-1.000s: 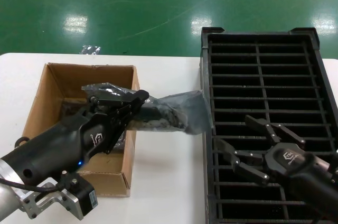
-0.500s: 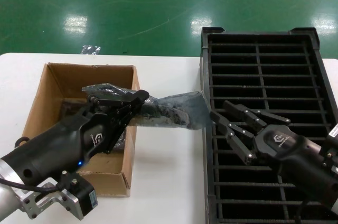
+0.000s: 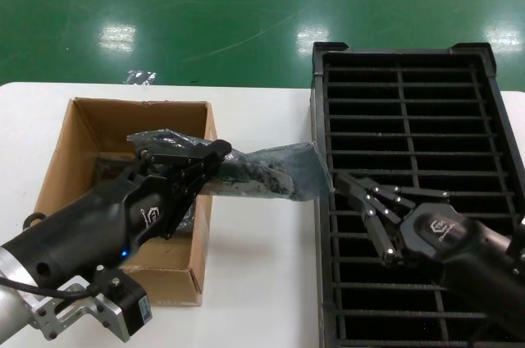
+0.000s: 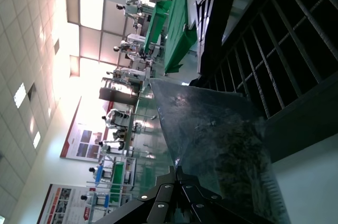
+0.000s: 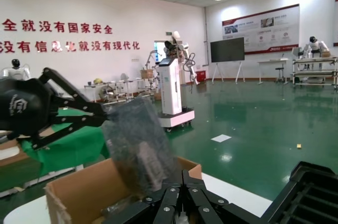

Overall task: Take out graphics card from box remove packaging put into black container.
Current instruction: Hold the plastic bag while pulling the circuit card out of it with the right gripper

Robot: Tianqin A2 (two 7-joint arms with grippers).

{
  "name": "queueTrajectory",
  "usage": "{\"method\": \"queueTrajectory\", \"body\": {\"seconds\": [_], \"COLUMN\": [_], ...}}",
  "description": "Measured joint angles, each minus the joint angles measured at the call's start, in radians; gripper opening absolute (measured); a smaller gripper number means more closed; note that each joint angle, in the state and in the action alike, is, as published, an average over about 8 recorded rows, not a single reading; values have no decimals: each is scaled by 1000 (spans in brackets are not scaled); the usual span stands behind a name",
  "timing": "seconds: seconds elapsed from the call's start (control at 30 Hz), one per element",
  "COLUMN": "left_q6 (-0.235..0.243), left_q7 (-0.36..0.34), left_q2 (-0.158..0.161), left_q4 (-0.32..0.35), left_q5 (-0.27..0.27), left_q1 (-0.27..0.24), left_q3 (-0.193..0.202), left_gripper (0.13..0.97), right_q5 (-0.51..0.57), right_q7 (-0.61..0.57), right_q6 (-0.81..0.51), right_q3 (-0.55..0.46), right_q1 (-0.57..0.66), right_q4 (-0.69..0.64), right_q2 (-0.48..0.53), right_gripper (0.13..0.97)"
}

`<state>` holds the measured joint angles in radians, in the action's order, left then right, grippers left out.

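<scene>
The grey crinkly packaging [image 3: 271,169] hangs level above the table between the brown box [image 3: 82,130] and the black container [image 3: 402,51]. A dark shape, the graphics card [image 3: 246,176], shows through it. My left gripper [image 3: 220,151] is shut on the bag's end over the box's right wall, and its closed tips [image 4: 177,169] pinch the packaging [image 4: 211,123]. My right gripper [image 3: 338,177] is over the container's left edge, its fingers closed on the bag's other end. In the right wrist view the tips [image 5: 185,173] meet at the packaging's [image 5: 140,145] lower corner.
More dark crinkled plastic lies inside the box [image 5: 79,192]. The container's slots [image 3: 443,118] hold nothing that I can see. White table [image 3: 262,282] lies between box and container. Green floor lies beyond the table's far edge.
My right gripper moved left from over the container to the bag's end, turned, and went from open to shut. The left gripper and the bag stayed put.
</scene>
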<state>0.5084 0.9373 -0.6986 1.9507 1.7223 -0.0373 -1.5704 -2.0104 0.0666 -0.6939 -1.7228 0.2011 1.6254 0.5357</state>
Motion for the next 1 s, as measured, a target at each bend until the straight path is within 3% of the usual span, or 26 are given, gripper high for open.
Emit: {"method": "queueTrajectory", "body": {"seconds": [0.3,1.0], "left_q6": [0,0], "left_q7": [0,0], "left_q2": [0,0], "left_q4": [0,0], "left_q5": [0,0], "left_q1": [0,0], "left_q3": [0,0], "left_gripper": [139,139], "right_q5": [7,18], "right_q7": [-3,-5], "right_q6": [-11,-38], "right_q3": [-27,-51], "right_q1": [-12,28], "right_q4": [14,4], "right_q2": [-5,5], "right_gripper": [134,132]}}
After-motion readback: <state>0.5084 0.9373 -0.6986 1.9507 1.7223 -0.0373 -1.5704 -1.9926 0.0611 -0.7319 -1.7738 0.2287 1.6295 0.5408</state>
